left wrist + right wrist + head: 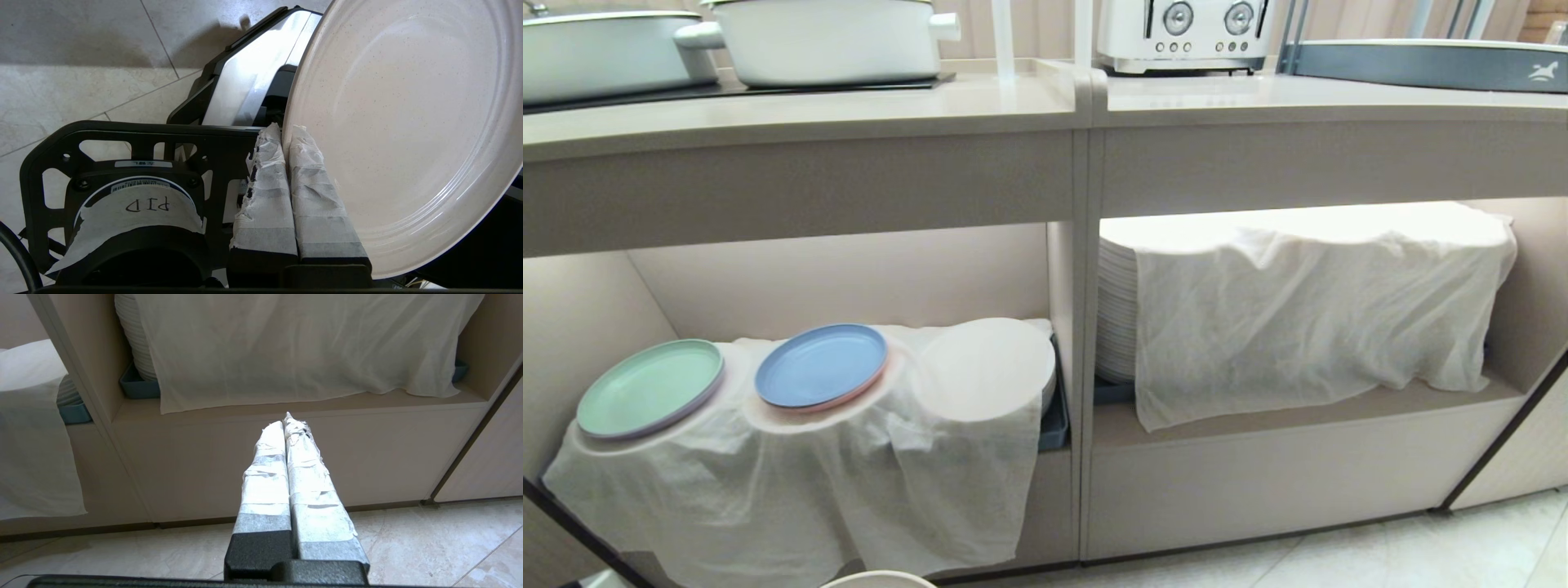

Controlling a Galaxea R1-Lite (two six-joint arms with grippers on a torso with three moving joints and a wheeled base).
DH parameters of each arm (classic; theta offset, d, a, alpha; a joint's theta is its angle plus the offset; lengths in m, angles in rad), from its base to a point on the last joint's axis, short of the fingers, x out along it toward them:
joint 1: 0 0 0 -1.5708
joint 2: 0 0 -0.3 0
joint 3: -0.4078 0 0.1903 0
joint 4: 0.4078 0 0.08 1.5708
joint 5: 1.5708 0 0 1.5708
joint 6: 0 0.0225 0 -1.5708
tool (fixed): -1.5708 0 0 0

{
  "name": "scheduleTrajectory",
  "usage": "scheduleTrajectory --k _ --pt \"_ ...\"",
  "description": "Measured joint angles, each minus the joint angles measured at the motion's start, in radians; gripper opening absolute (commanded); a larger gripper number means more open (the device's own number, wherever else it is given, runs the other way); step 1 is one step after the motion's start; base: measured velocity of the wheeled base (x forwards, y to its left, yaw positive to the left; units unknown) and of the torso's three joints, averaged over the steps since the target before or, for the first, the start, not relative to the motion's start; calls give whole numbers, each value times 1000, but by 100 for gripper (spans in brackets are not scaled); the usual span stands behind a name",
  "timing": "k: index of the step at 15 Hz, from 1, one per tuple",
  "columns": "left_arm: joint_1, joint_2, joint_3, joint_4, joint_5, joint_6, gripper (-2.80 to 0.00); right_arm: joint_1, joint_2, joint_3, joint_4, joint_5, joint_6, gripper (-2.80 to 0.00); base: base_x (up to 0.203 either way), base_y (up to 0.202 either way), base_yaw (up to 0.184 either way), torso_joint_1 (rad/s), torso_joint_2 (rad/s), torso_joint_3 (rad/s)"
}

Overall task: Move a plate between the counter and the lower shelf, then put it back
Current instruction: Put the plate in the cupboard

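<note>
Plate (404,134), cream, sat pinched by its rim in the left gripper (286,134), low above the floor tiles (73,94), apparently tilted. Right gripper (288,422) hung closed, empty, before the lower shelf (849,278).

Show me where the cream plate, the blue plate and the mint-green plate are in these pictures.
cream plate (408,134), left wrist view: its inner face.
blue plate (821,364), head view: its flat middle.
mint-green plate (649,387), head view: its flat middle.

Bright lit bays — sharp, soft shadows.
</note>
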Motion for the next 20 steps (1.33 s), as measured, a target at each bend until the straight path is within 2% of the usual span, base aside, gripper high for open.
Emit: scheduleTrajectory --k 11,15,20 --pt "0 -3 -19 -3 0 0 -280 -1 0 0 0 0 0 -280 0 0 0 0 0 0" --pt "1 16 -26 -46 1 -3 -280 0 0 0 -1 0 0 -280 0 0 0 0 0 0" --pt "2 116 -106 -61 4 -3 -280 0 0 0 0 0 -1 -280 0 0 0 0 0 0"
